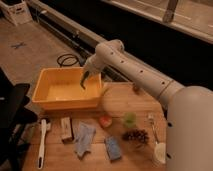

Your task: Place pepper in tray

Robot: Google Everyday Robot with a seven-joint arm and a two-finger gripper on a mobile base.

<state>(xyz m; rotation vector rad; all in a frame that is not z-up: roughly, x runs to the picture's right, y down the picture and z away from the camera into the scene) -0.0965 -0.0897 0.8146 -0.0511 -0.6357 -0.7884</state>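
The tray [49, 98] is a large deep yellow bin at the back left of the wooden table. My gripper [84, 81] hangs over the tray's inner right part, above rim height, fingers pointing down. It is shut on the pepper [83, 85], a slim dark green thing that dangles from the fingertips above the tray floor. Most of the pepper hangs in view below the fingers.
In front of the tray lie a white brush [42, 142], a small box [66, 129], a blue cloth [84, 138] and a blue sponge [113, 148]. To the right are an orange lump [104, 121], a green cup [130, 119], grapes [135, 136], a fork [152, 126] and a white cup [160, 153]. A black chair [12, 116] stands at the left.
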